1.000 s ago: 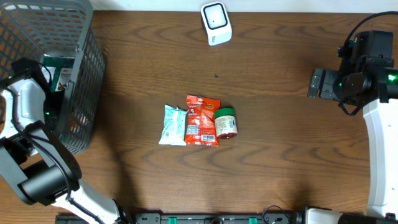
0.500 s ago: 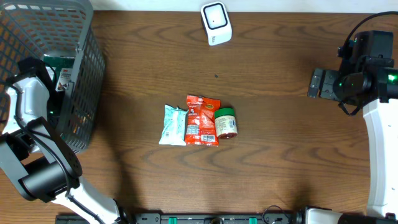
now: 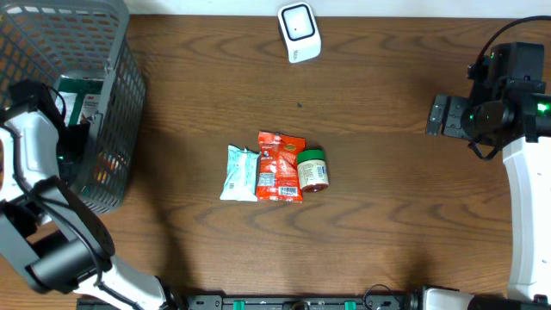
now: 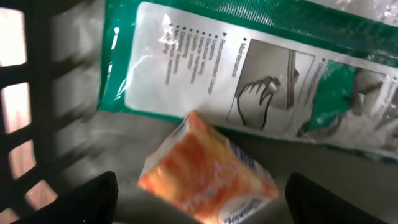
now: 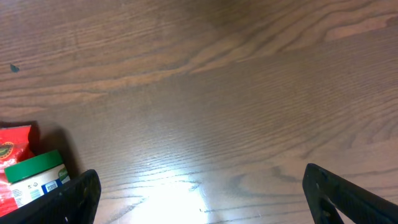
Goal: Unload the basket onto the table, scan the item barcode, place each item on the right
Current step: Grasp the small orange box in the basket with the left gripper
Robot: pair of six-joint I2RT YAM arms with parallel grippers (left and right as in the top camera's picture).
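The grey mesh basket (image 3: 120,103) stands at the table's (image 3: 387,224) far left corner, and its dark wall (image 4: 37,93) closes in on the left gripper (image 4: 208,199), which hangs inside it; a green-and-white printed package (image 4: 261,68) lies flat on the basket floor, its edge partly under the orange packet (image 4: 208,171); outside the basket, well off to its right at mid-table, a pale blue packet (image 3: 238,173), a red packet (image 3: 280,166) and a green-lidded jar (image 3: 312,168) lie touching in a row; the white scanner (image 3: 299,32) sits further right of the basket along the table's far edge; the right gripper (image 5: 208,199) is on the side of the table opposite the basket, jaws spread wide over bare wood with nothing between them; inside the basket the left jaws are spread too, and the orange packet lies tilted between the two fingertips and just below them; whether either finger touches it cannot be told.
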